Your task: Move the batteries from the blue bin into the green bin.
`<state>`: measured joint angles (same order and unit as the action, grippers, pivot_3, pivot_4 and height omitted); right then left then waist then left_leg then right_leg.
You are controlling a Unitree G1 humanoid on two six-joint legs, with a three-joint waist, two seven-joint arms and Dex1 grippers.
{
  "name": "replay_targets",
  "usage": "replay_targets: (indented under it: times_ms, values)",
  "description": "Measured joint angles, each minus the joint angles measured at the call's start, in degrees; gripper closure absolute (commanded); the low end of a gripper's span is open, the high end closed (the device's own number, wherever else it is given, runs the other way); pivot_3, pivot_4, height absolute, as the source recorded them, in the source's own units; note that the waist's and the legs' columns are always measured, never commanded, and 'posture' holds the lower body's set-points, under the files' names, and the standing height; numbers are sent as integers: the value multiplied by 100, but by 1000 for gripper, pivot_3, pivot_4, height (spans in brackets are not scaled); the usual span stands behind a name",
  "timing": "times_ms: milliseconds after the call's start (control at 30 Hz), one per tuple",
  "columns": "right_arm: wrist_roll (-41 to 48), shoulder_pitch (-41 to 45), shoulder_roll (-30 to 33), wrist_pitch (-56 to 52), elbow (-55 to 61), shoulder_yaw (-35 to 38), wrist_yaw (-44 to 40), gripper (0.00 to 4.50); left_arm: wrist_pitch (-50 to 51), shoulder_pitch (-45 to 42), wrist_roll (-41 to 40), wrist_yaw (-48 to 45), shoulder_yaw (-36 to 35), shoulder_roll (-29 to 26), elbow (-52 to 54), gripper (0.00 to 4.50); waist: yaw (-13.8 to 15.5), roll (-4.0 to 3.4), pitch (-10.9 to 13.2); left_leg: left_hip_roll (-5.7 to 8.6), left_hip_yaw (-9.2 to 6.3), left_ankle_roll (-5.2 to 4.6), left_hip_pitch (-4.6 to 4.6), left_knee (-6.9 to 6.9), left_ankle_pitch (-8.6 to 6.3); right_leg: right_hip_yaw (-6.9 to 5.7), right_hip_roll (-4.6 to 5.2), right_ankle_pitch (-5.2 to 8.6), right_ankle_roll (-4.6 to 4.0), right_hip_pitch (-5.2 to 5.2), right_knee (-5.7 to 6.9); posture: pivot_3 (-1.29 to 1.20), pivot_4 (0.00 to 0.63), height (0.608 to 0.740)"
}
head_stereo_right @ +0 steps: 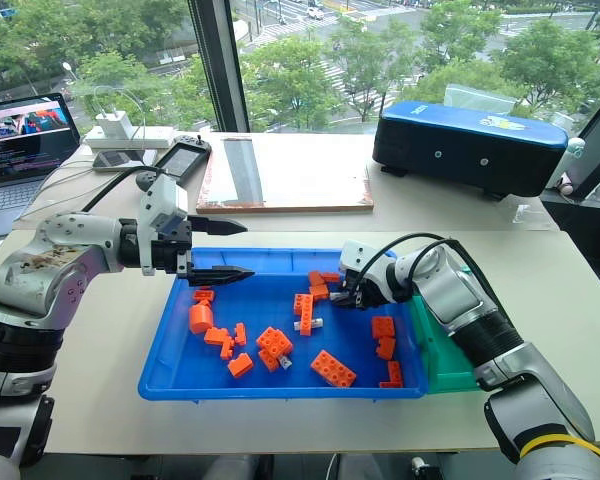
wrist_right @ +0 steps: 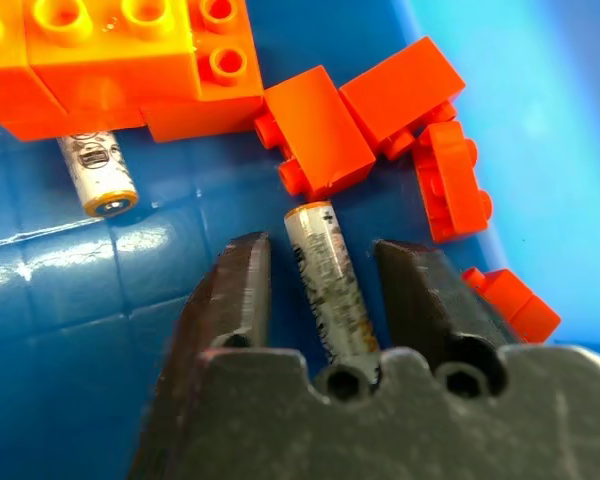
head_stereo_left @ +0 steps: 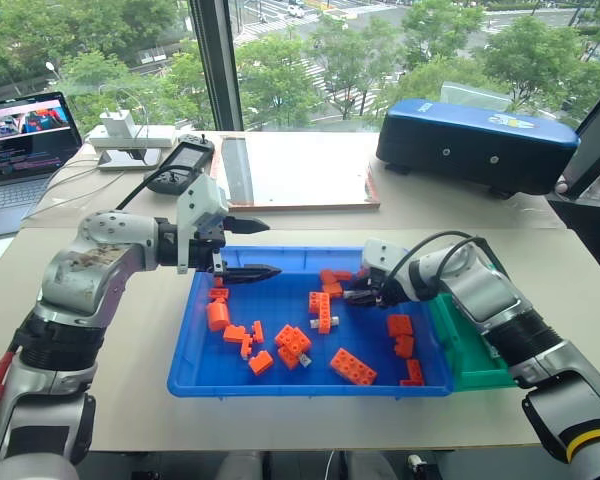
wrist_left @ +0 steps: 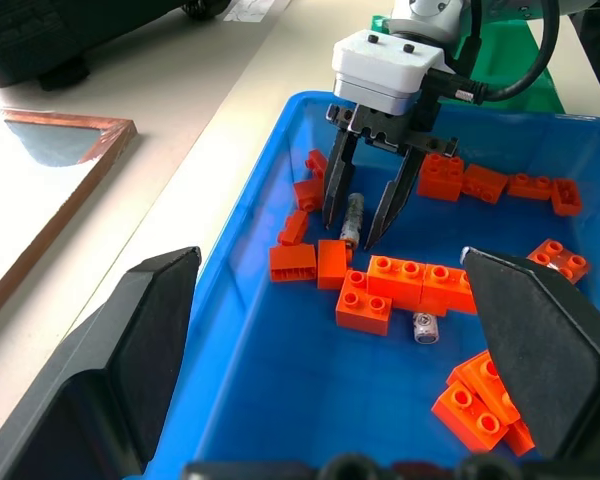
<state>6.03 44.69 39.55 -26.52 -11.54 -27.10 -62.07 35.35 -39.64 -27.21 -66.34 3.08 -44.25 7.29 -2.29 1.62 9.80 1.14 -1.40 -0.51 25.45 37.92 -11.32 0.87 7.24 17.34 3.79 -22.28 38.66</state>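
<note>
Battery point(wrist_right: 325, 275) lies between right pincer point(wrist_right: 325, 290) fingers in blue bin point(head_stereo_left: 280, 385).

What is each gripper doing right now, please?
Left gripper: open, empty, above the blue bin.
Right gripper: fingers around a battery in the bin, still apart from it.

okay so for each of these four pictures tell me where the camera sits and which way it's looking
Left eye: on the head, looking down at the blue bin, both arms showing.
Right eye: beside it, same scene, green bin at right.
Left wrist: on the left arm, looking across the bin at the right gripper over a battery, its own fingers in front.
Right wrist: on the right arm, close above that battery, between its jaws.
Shared: both wrist views show that battery.
</note>
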Motion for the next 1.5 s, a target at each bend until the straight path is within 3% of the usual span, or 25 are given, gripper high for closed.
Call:
replay_targets:
  times_ms: [33, 67, 233, 367, 533, 733, 900, 1033, 1100, 1400, 1500]
  values:
    - [-20, -31, 5, -62, 63, 52, -37, 4126, 0, 0, -4, -12, -5, -12, -1, 0, 2, 0, 0, 0, 0, 0, 0, 0, 0, 0, 0, 0, 0, 0, 2, 0, 150, 732]
    - [-22, -41, 22, -130, 113, 69, -55, 4212, -1, 0, -8, -19, -17, -18, -2, 0, 2, 0, 0, 0, 0, 0, 0, 0, 0, 0, 0, 0, 0, 0, 8, 0, 150, 732]
    - [-11, -217, 98, -507, 589, 231, -149, 4211, -11, 1, -117, -119, -80, -25, -4, 0, 3, 0, 0, 0, -1, 0, 0, 0, 0, 0, 0, 0, 0, -1, 26, 0, 150, 732]
    - [588, -237, 379, -1594, 2010, 1147, -15, 4212, 4, -56, -374, -559, -109, -100, -89, 0, 12, -4, 3, 0, -4, 0, 3, 0, 0, -1, 0, 0, 0, -4, 30, 0, 150, 732]
    - [1105, -433, 1457, -2674, 3031, 2340, 19, 4212, -12, -315, -521, -982, -120, -110, -224, 0, 128, -4, 3, 2, -3, -3, 0, 1, -2, -6, 2, 0, 0, 7, 21, 0, 150, 732]
    - [1217, -1605, 2740, -3150, 3133, 3438, -34, 4212, -105, -607, -617, -1390, -73, 80, -538, 0, 154, -3, 4, 2, 1, -4, 1, 4, -3, -3, 4, 0, 0, 5, 8, 0, 150, 732]
    - [1358, -2544, 2897, -3498, 3235, 3935, 96, 4212, -315, -776, -483, -1593, 33, 119, -833, 0, 72, -5, 3, 0, 6, -4, -5, 3, -2, 4, 3, 0, 0, 3, 7, 0, 150, 732]
    - [1374, -2866, 2647, -3515, 3237, 3995, 417, 4212, -404, -777, -375, -1648, 61, 119, -940, 0, 67, -4, 3, 0, 4, -4, -7, 4, -2, 3, 2, 0, 0, 5, 7, 0, 150, 732]
    - [1320, -3020, 2593, -3399, 3166, 3907, 587, 3189, -438, -775, -241, -1646, 98, 93, -960, 0, 90, -5, 3, 2, 5, -4, -6, 4, -2, 4, 3, 0, 0, 5, 7, 0, 150, 732]
    - [1275, -2594, 3098, -2914, 2682, 3845, 523, 185, -404, -643, -145, -1634, 58, -224, -970, 0, 104, -6, 4, -1, 6, -4, -6, 4, -2, 4, 3, 0, 0, 4, 3, 0, 150, 732]
    - [1329, -2139, 3270, -2804, 2684, 3589, 333, 39, -351, -451, -201, -1636, -94, -509, -902, 0, 58, -6, 4, -6, 6, -4, -9, 3, -2, 4, 2, 0, 0, 3, 3, 0, 150, 732]
